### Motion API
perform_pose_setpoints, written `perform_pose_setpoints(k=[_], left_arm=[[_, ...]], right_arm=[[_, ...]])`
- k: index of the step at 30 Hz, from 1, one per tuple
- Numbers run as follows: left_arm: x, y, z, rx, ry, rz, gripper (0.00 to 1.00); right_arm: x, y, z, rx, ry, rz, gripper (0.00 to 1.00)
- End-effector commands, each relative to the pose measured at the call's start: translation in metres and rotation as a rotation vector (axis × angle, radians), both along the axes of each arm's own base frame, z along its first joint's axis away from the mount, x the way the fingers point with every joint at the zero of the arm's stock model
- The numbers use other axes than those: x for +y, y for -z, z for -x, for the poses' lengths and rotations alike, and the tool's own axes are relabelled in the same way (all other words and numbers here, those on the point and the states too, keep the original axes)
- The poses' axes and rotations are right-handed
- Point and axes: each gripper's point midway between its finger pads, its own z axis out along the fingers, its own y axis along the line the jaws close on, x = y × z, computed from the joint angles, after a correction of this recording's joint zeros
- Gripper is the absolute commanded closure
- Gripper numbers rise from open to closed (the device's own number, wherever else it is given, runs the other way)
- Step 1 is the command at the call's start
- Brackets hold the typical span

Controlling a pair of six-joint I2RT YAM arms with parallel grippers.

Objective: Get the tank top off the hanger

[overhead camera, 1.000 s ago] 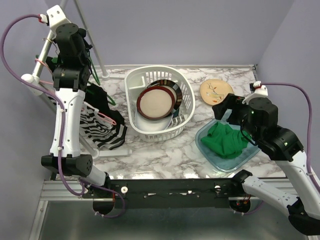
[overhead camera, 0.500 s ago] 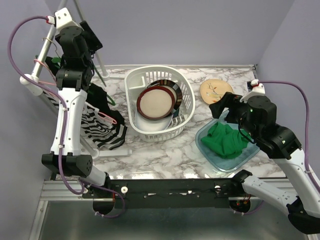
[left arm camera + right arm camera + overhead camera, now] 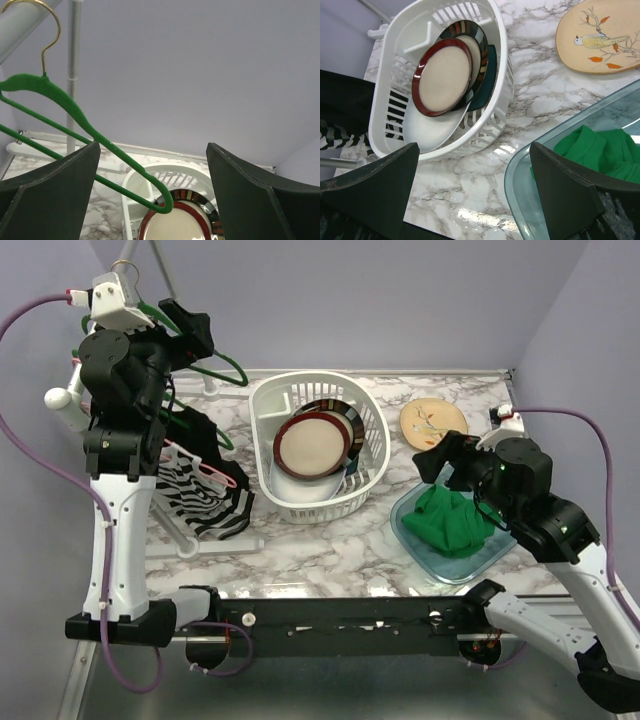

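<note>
Left claw (image 3: 152, 147): raised high above the worktop (image 3: 370, 540), jaws wide apart. The green hanger (image 3: 65, 102) is bare. Its gold hook sits up and to the left of this claw, at a grey rail (image 3: 20, 20). The rounded end of the hanger reaches down into the gap between the two fingers without being clamped. Whether it touches the left finger (image 3: 55, 185) cannot be told.

Below the left claw, a black-and-white striped garment (image 3: 200, 495) hangs on a pink hanger (image 3: 205, 468), draped down onto the worktop.

Ahead of and below the left claw, and ahead-left of the right claw, stands a white basket (image 3: 265, 405). It holds stacked plates, the top one red-rimmed (image 3: 312, 445).

Ahead-right of the right claw, a tan plate with a bird design (image 3: 600, 35) lies flat on the worktop, apart from the basket.

Right claw (image 3: 474, 146): well above the worktop, jaws wide apart, nothing between them.

The tank top (image 3: 600, 150), green and crumpled, is off the hanger. It lies in a clear blue-green tray (image 3: 515, 170) below the right claw, on the side of its right finger (image 3: 570, 195).
</note>
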Motion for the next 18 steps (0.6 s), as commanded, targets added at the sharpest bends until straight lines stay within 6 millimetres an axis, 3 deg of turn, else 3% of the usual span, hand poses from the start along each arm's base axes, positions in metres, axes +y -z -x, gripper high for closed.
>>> perform_pose_setpoints(k=[1, 7, 16, 18], left_arm=[[-0.020, 0.003, 0.015, 0.009, 0.124, -0.039, 0.05], [-0.014, 0.016, 0.030, 0.068, 0.104, -0.071, 0.05], [0.000, 0.014, 0.065, 0.100, 0.033, -0.057, 0.10], [0.014, 0.019, 0.066, 0.133, -0.043, -0.054, 0.14]], right_arm=[[0.006, -0.007, 0.006, -0.034, -0.049, -0.033, 0.00], [0.008, -0.005, 0.011, -0.032, -0.078, -0.036, 0.00], [0.007, 0.003, 0.015, -0.032, -0.085, -0.037, 0.00], [0.007, 0.005, 0.015, -0.029, -0.087, -0.036, 0.00]])
